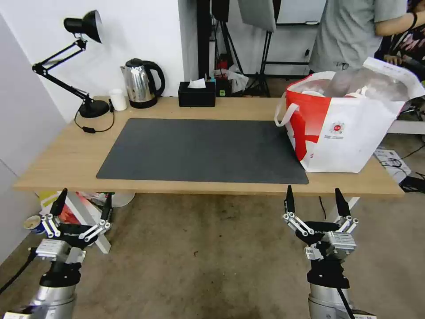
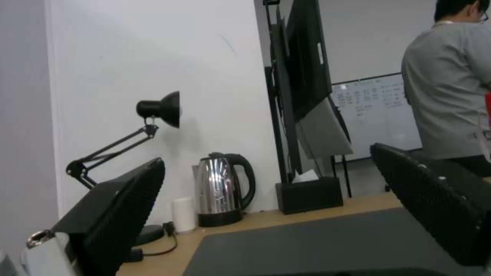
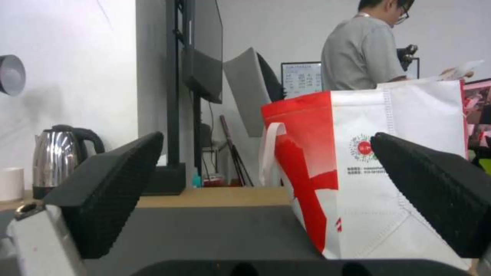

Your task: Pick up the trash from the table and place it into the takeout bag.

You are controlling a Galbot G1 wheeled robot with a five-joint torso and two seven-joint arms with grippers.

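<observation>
The takeout bag (image 1: 349, 133) stands upright on the right end of the table (image 1: 66, 150), partly on the dark grey mat (image 1: 199, 150). Its mouth is open and its foil lining shows. The trash is hidden, apart from pale rounded shapes inside the bag's mouth that I cannot identify. My left gripper (image 1: 86, 192) is held open in front of the table's front edge at the left. My right gripper (image 1: 314, 188) is open too, beyond the front edge, above table height, and just in front of the bag (image 3: 389, 172). Nothing sits between either pair of fingers (image 2: 117, 207) (image 3: 435, 184).
Along the table's back edge stand a black desk lamp (image 1: 84, 26), a white cup (image 1: 117, 99), a steel kettle (image 1: 139, 84) and a black tissue box (image 1: 197, 94). Boxes and clutter lie on the floor under the table's left end.
</observation>
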